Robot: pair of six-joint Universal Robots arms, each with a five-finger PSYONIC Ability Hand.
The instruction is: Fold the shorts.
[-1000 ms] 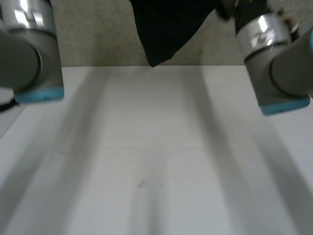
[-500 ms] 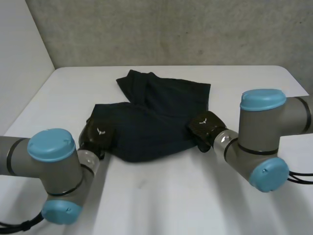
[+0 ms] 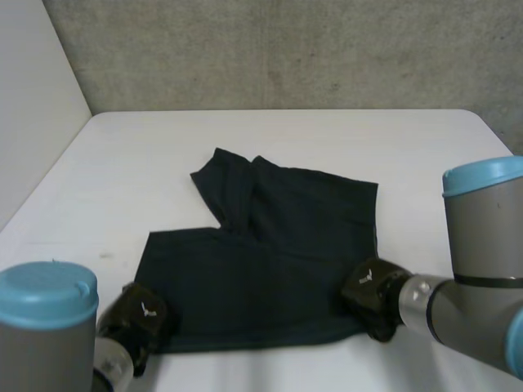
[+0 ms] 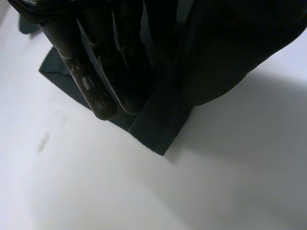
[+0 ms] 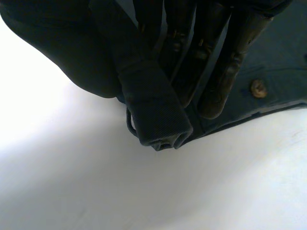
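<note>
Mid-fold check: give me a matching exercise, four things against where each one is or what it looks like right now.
Things:
1 left hand
2 right hand
3 button
4 table

Places or states:
A white, lying under the shorts
B grips the shorts' near right corner
C grips the shorts' near left corner
D on the cloth beside the right hand's fingertips

Pairs: 1-C, 2-B, 3-D, 4-A

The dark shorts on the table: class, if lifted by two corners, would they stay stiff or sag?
Probably sag: the shorts lie flat with one leg creased. Likely light, since left hand and right hand pinch just near corners. The rolled waistband may bunch.
</note>
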